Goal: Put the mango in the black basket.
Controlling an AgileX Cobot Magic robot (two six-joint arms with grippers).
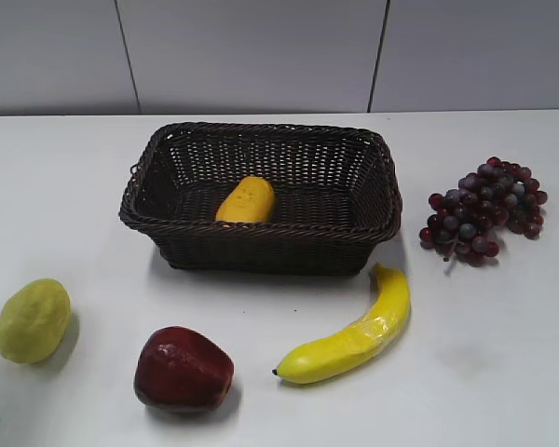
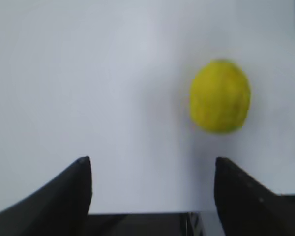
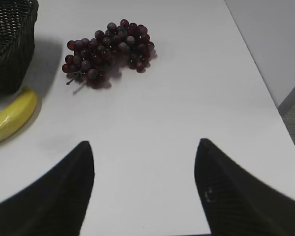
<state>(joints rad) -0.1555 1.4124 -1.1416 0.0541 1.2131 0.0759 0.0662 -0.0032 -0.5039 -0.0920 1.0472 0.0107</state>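
Note:
The orange-yellow mango [image 1: 246, 200] lies inside the black basket [image 1: 261, 142], which stands at the middle of the white table. A corner of the basket also shows in the right wrist view [image 3: 10, 44]. Neither gripper shows in the exterior view. My left gripper [image 2: 152, 161] is open and empty above bare table, with a yellow-green lumpy fruit [image 2: 220, 96] ahead to its right. My right gripper [image 3: 144, 143] is open and empty over bare table, short of the grapes [image 3: 108, 51].
The yellow-green lumpy fruit [image 1: 33, 320] and a dark red apple [image 1: 183, 369] lie at the front left. A banana [image 1: 354, 331] lies in front of the basket, also in the right wrist view [image 3: 12, 115]. Purple grapes [image 1: 484, 211] lie right of the basket. The table's right edge [image 3: 265, 73] is near.

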